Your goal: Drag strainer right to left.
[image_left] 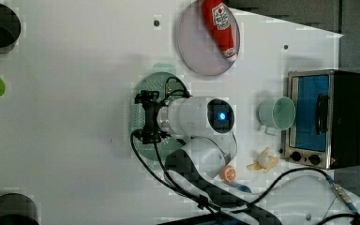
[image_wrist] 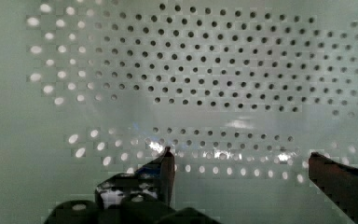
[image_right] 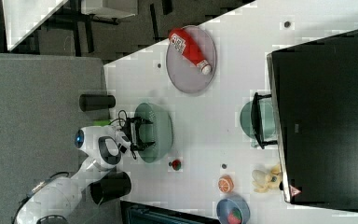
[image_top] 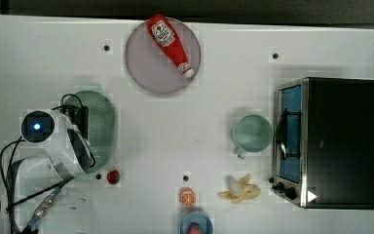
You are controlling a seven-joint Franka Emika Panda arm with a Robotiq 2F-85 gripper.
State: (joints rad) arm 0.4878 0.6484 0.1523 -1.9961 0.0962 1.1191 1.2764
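Strainer [image_top: 102, 122] seen at top view's left, beside strawberry [image_top: 113, 177]. Gripper [image_wrist: 240, 161] lowered inside bowl, jaws spread, nothing pinched. Judged light, rigid, slippery plastic; rim wall best hooked.

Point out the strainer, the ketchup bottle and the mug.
strainer [image_top: 103, 122]: top view, on its perforated bottom beside the arm.
ketchup bottle [image_top: 168, 40]: top view, on the red body, lying on the plate.
mug [image_top: 252, 133]: top view, on its inner bottom.

Three overhead views of one table [image_top: 214, 122]; wrist view close inside strainer [image_wrist: 205, 70].
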